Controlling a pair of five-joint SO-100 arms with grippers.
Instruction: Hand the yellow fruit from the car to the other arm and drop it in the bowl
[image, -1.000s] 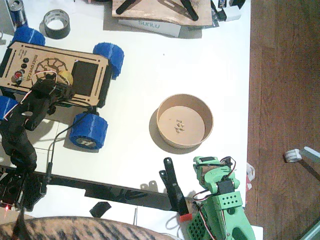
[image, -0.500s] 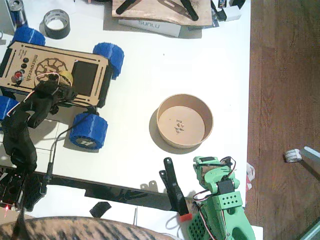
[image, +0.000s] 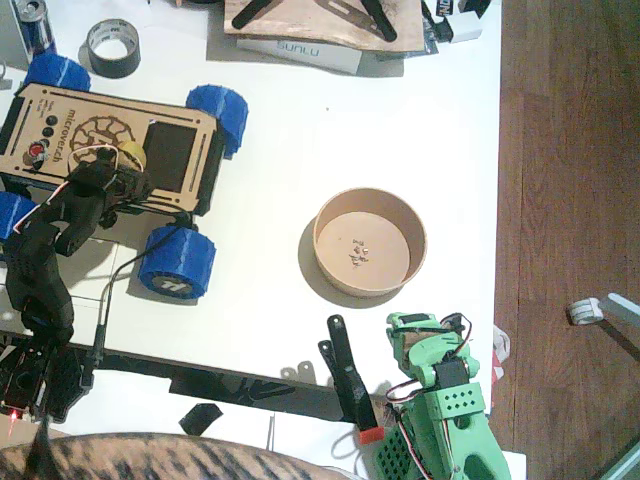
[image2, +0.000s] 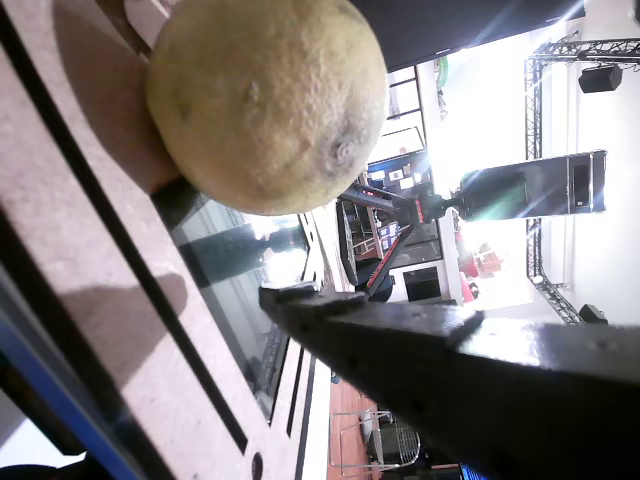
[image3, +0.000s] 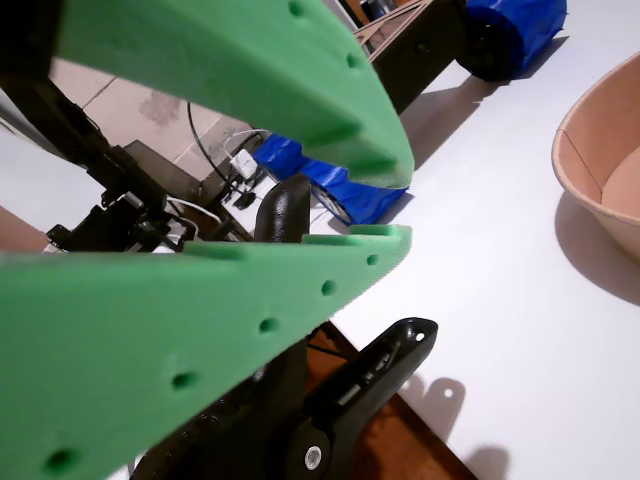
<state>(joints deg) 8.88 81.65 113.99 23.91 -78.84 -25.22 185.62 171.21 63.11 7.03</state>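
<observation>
Slowly the black left gripper (image: 128, 178) has crept closer along the car (image: 110, 150) over the last second, its open jaws holding nothing beside the yellow fruit (image2: 266, 100) on the deck. The green right gripper (image3: 395, 205) waits, slightly parted and empty, near the bowl (image: 370, 241).

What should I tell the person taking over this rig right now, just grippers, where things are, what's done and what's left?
Left gripper: open at the yellow fruit, no grasp visible.
Right gripper: slightly open, holding nothing, parked near the table's front edge.
Yellow fruit sits on the car, beside its black panel.
Bowl holds only small crumbs.
Done: approach to the fruit.
Left: grasp, lift, hand over to the green arm, drop in the bowl.
</observation>
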